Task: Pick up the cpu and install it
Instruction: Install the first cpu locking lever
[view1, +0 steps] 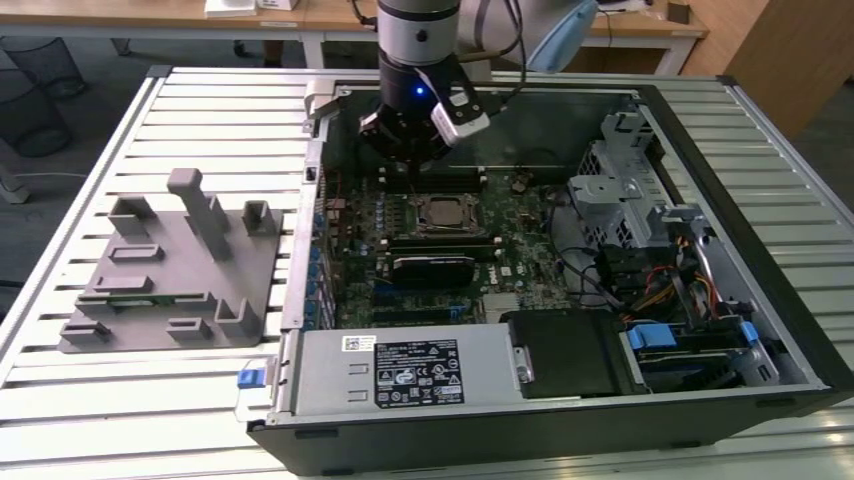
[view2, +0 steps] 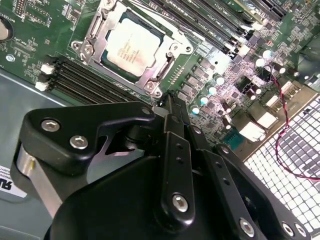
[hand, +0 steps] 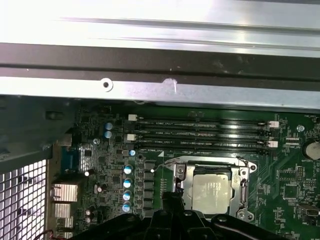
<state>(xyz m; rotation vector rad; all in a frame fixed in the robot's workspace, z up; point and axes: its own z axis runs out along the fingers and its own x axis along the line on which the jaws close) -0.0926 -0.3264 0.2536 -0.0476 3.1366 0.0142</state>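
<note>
The cpu (view1: 441, 213), a small square chip with a pale metal top, lies flat in its socket on the green motherboard inside the open computer case. Both wrist views show the cpu (view2: 131, 46) (hand: 212, 189) framed by the socket's metal bracket. My gripper (view1: 410, 170) hangs just above the board at the socket's far side, over the memory slots. In the second wrist view the gripper (view2: 167, 100) has its black fingers drawn together, shut on nothing. The gripper (hand: 172, 196) tip sits right beside the socket's edge.
A grey fixture (view1: 160, 270) with upright posts stands on the slatted table at the exterior view's left. In the case are a silver labelled box (view1: 400, 370), a black ribbed module (view1: 434, 268), a metal drive cage (view1: 627, 190) and cables. Memory slots (hand: 200, 132) run below the case wall (hand: 160, 55).
</note>
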